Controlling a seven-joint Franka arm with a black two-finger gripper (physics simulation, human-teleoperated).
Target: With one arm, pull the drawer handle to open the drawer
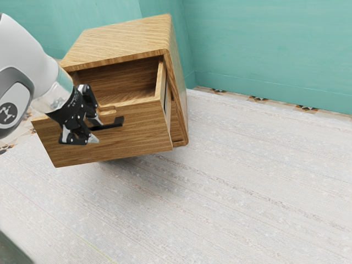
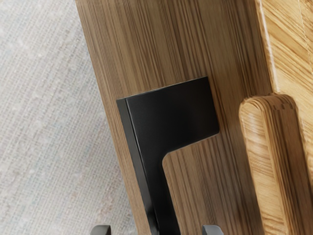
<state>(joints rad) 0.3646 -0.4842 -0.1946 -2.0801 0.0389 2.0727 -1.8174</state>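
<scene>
Floor: the pale grey planked floor lies bare toward the exterior view's right.
Drawer: the light wooden drawer stands pulled well out of its cabinet.
Handle: a flat black angled handle juts from the drawer's front panel.
Fingers: the black fingers are released, spread on either side of the handle's thin edge, with a gap on each side.
Cabinet: the light wooden box cabinet shows its open cavity.
Wall: a teal wall stands just behind the cabinet.

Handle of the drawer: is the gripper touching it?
Cannot tell. In the wrist view the handle passes between the fingertips with gaps either side; in the exterior view the gripper overlaps it, hiding any contact.
</scene>
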